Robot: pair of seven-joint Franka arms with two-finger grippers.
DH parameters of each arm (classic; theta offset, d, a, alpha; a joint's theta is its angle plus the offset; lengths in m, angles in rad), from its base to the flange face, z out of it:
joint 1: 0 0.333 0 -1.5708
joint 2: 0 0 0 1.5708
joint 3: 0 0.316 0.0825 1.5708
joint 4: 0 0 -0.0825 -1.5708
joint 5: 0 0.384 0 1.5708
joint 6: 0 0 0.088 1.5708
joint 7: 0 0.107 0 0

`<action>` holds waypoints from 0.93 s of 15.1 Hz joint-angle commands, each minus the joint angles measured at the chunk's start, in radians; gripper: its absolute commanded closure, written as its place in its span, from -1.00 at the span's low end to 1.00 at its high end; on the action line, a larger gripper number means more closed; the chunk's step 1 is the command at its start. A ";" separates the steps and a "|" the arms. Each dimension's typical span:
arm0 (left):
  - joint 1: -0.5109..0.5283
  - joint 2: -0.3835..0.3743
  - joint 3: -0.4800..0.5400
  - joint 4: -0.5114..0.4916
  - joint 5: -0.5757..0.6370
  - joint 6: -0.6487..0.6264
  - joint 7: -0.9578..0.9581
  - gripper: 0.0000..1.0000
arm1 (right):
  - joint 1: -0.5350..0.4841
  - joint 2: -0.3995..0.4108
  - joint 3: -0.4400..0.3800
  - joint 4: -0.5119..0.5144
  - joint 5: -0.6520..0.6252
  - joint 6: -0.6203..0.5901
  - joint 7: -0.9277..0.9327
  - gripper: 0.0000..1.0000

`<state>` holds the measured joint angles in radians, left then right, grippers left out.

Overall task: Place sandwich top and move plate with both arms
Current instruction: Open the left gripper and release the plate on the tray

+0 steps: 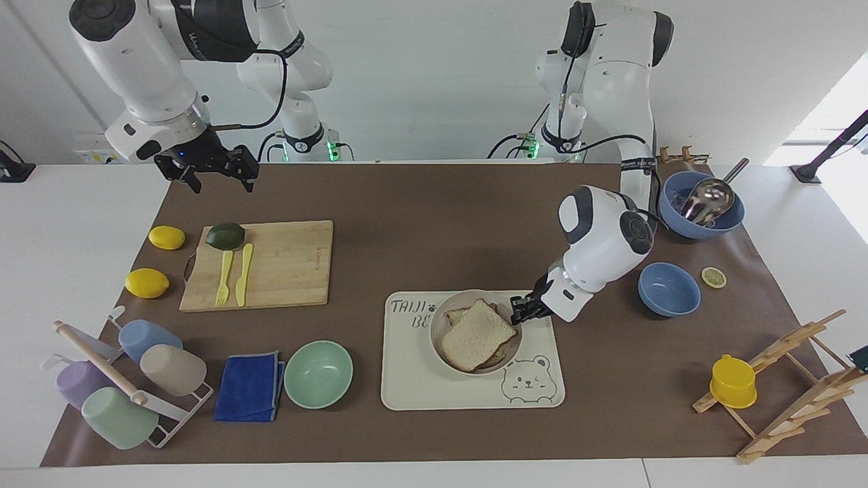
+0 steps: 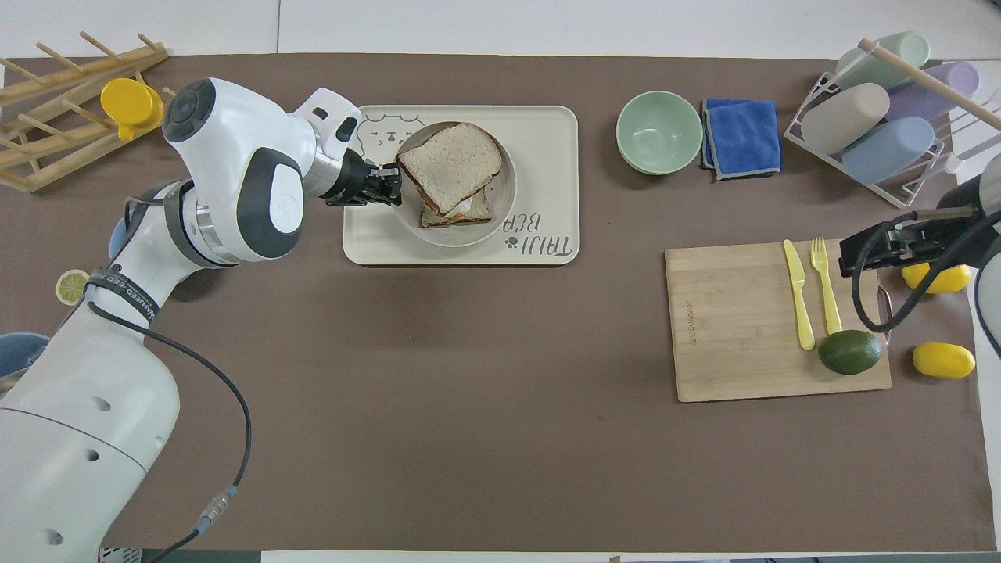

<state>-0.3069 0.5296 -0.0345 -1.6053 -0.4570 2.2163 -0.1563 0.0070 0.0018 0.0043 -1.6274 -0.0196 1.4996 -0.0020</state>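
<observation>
The plate (image 1: 439, 318) (image 2: 461, 238) is on or just over the cream bear tray (image 1: 420, 379) (image 2: 547, 141); I cannot tell if it rests there. The sandwich top (image 1: 478, 333) (image 2: 450, 164) lies askew on the toasted egg slice (image 2: 477, 213) in the plate. My left gripper (image 1: 521, 312) (image 2: 391, 188) is shut on the plate's rim at the side toward the left arm's end. My right gripper (image 1: 220, 179) (image 2: 848, 262) is open and empty, waiting in the air over the mat by the cutting board's avocado corner.
A mint-green bowl (image 1: 318, 374) and blue cloth (image 1: 249, 386) lie beside the tray. A cutting board (image 1: 285, 264) holds an avocado, fork and knife. Two lemons (image 1: 146, 282), a cup rack (image 1: 122, 379), two blue bowls (image 1: 668, 289) and a wooden rack (image 1: 780, 379) stand around.
</observation>
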 commanded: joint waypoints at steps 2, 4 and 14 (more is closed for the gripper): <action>0.008 0.004 -0.005 -0.022 0.018 0.045 0.017 1.00 | -0.007 -0.011 0.009 -0.005 0.000 0.008 -0.018 -1.00; 0.008 0.003 -0.005 -0.028 0.021 0.046 0.017 1.00 | -0.007 -0.011 0.009 -0.005 -0.003 0.007 -0.020 -1.00; 0.052 -0.005 -0.004 -0.016 0.096 -0.003 0.014 -1.00 | -0.009 -0.040 0.009 -0.022 -0.008 -0.032 -0.023 -1.00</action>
<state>-0.2660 0.5416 -0.0326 -1.6200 -0.4033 2.2378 -0.1389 0.0071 -0.0060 0.0049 -1.6272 -0.0197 1.4801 -0.0027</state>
